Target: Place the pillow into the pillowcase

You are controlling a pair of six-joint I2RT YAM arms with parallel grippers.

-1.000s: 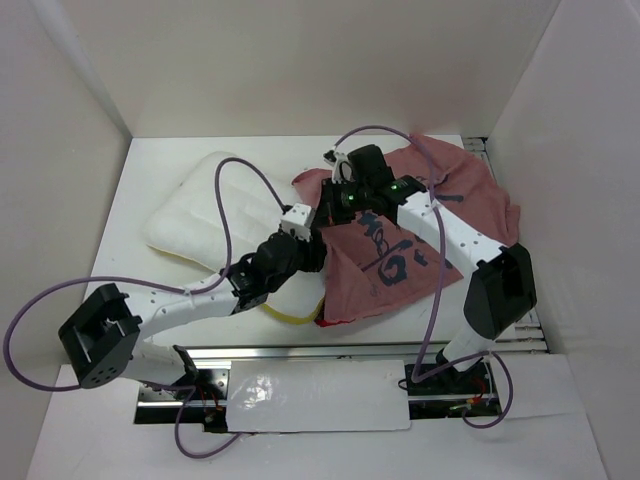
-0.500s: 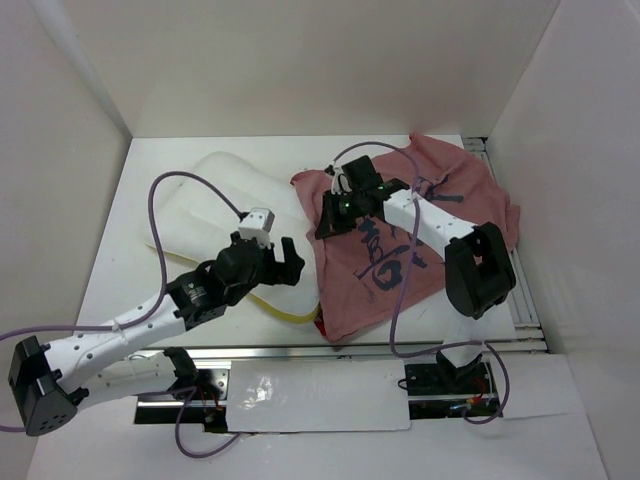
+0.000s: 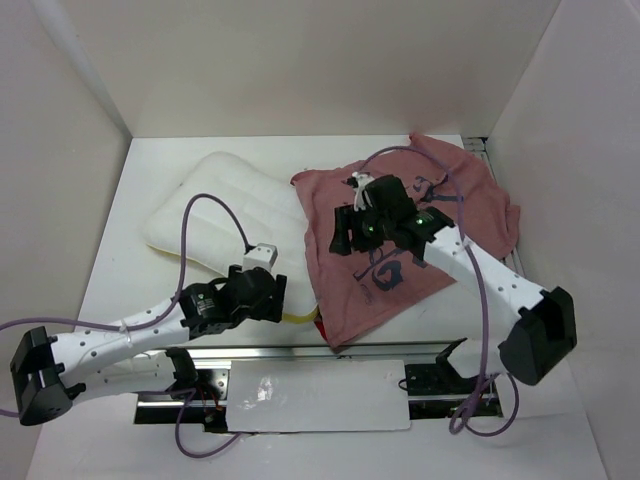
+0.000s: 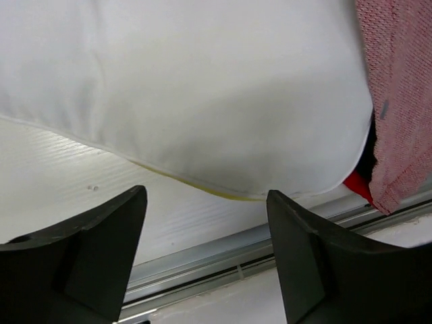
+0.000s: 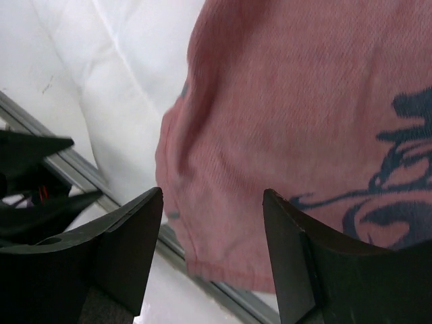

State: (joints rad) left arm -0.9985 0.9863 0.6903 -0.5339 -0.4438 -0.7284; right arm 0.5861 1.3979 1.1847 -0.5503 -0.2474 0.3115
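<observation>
Now that the left claw (image 4: pixel 206 202) has swung to the pillow (image 3: pixel 222 205), both it and the right claw (image 5: pixel 212 199) gape empty; the pillowcase (image 3: pixel 450 195) lies unfilled.

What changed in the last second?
Left tool pulled back toward its base, now open at the pillow near corner. Right tool slid nearer over the pillowcase, open, elbow swung out right. Pillow unmoved; pillowcase roughly in place.

White booth, white table (image 3: pixel 148 160).
Plain wall panels (image 3: pixel 320 60) close three sides; a metal rail (image 3: pixel 400 350) lines the near edge.
</observation>
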